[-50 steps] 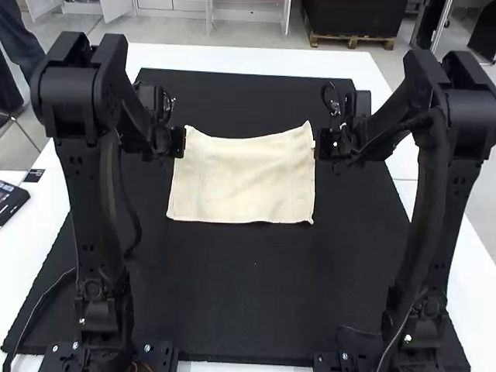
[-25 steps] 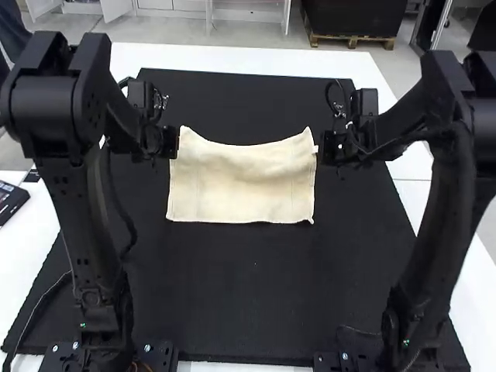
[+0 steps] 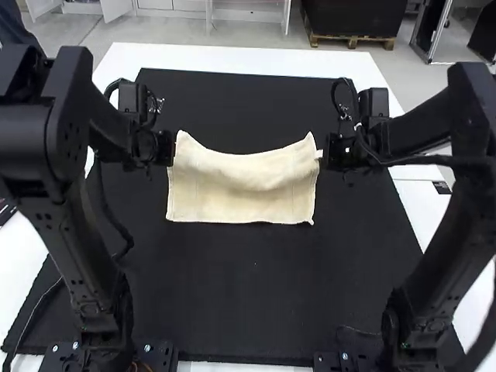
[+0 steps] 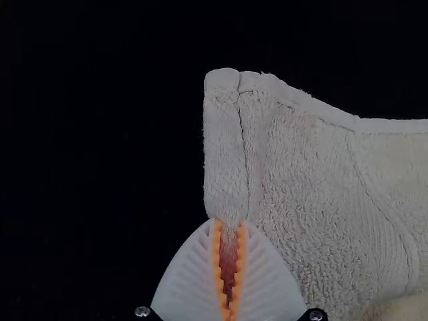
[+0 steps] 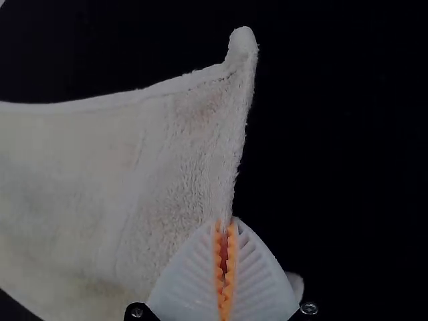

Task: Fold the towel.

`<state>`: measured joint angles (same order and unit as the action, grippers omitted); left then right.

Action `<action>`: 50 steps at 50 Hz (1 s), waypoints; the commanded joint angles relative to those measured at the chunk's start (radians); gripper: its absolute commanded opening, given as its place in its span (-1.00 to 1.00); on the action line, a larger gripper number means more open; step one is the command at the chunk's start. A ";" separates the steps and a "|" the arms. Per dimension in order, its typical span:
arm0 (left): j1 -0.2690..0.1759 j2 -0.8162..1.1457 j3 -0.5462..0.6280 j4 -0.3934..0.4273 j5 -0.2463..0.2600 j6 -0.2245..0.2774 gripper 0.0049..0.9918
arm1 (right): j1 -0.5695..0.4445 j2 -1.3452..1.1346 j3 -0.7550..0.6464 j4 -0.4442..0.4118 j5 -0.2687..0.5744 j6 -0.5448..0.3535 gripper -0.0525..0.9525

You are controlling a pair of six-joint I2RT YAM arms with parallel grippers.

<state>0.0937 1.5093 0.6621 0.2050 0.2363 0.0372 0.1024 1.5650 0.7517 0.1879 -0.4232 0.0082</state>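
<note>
Towel: 1 cream terry towel [image 3: 242, 190], upper middle of the high view, spread wide between the 2 grippers; its far edge sags between 2 peaked corners, its near edge runs nearly straight.
Arms: 2, the left arm [image 3: 81, 248] along the left side of the frame and the right arm [image 3: 434, 287] along the right.
Grippers: 2, the left gripper [image 3: 170, 148] and the right gripper [image 3: 327, 151], each at a side of the towel.
Fingers: 2 white ribbed fingers [image 4: 190, 281] per gripper, lined with orange pads [image 5: 229, 267].
Surface: 1 black mat [image 3: 248, 287] on 1 white table [image 3: 232, 56].
Cut off: the left arm's upper part at the left of the high frame, the right arm's at the right; 1 dark object [image 3: 5, 209] at the left edge, too little in frame to name.
Hard to make out: how many layers the towel has; 1 pale scrap [image 5: 295, 285] partly behind a finger of the right gripper.
Left jaws: nearly together, pinching the towel's side hem below a far corner.
Right jaws: shut, tips clamped on the opposite side edge.
</note>
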 commanded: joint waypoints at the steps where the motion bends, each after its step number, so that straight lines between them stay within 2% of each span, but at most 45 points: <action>1: 0.014 -0.050 -0.029 -0.007 0.009 0.021 -0.96 | -0.013 -0.057 -0.031 -0.011 -0.022 0.009 -0.88; 22: 0.032 -0.130 -0.157 0.005 -0.002 0.066 -0.96 | -0.026 -0.091 -0.127 -0.015 -0.031 0.007 -0.88; 32: 0.066 -0.130 -0.228 0.063 -0.011 0.095 -0.96 | -0.044 -0.089 -0.167 -0.007 -0.031 -0.001 -0.88; 40: 0.069 -0.130 -0.275 0.122 -0.025 0.115 -0.92 | -0.047 -0.086 -0.195 0.007 -0.029 -0.043 -0.81; 42: 0.069 -0.130 -0.285 0.131 -0.025 0.119 -0.79 | -0.049 -0.086 -0.201 0.015 -0.029 -0.053 -0.77; 45: 0.069 -0.130 -0.298 0.142 -0.025 0.124 -0.45 | -0.049 -0.086 -0.206 0.021 -0.029 -0.053 -0.65; 50: 0.069 -0.130 -0.322 0.166 -0.025 0.124 0.19 | -0.049 -0.086 -0.212 0.028 -0.023 -0.054 -0.15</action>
<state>0.1509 1.3994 0.3584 0.3496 0.2272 0.1425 0.0723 1.4967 0.5415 0.2020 -0.4484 -0.0235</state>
